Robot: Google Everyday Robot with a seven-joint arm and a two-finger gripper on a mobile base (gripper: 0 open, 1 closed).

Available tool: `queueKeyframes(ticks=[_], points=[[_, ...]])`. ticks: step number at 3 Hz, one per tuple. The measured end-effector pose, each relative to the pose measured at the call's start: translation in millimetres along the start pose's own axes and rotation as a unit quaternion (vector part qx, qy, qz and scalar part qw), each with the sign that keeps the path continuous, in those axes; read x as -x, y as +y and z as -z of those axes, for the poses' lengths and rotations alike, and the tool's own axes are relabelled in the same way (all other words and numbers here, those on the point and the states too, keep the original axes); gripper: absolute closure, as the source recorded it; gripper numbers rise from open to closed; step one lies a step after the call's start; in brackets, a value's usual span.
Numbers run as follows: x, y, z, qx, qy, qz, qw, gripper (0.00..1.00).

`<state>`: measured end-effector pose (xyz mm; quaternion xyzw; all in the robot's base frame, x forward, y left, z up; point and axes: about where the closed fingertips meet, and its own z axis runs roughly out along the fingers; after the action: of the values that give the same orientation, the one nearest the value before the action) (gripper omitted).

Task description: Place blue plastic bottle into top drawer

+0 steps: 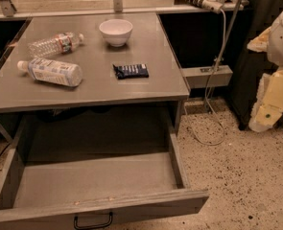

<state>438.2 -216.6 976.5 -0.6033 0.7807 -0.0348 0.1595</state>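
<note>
Lying on table point(156, 44): one blue plastic bottle point(52, 71); end effector point(273, 96) far right.

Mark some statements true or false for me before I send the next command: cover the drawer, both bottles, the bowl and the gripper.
1. The top drawer is pulled open and holds no bottle. True.
2. The blue plastic bottle stands upright. False: it lies on its side near the left front of the tabletop.
3. The gripper is over the blue plastic bottle. False: it is at the right edge of the view, off the table and well apart from the bottle.
4. The white bowl sits farther back than the dark packet. True.
5. The clear red-labelled bottle is in the top drawer. False: it lies on the tabletop behind the blue plastic bottle.
</note>
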Motion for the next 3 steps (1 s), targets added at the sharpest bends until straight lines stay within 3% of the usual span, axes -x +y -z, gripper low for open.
queueKeyframes(ticks=[2,3], points=[[11.5,4.3,4.0,-0.004,-0.007,0.003,1.0,0.0],[48.4,16.3,7.1,0.003,-0.021,0.021,0.9995,0.0]])
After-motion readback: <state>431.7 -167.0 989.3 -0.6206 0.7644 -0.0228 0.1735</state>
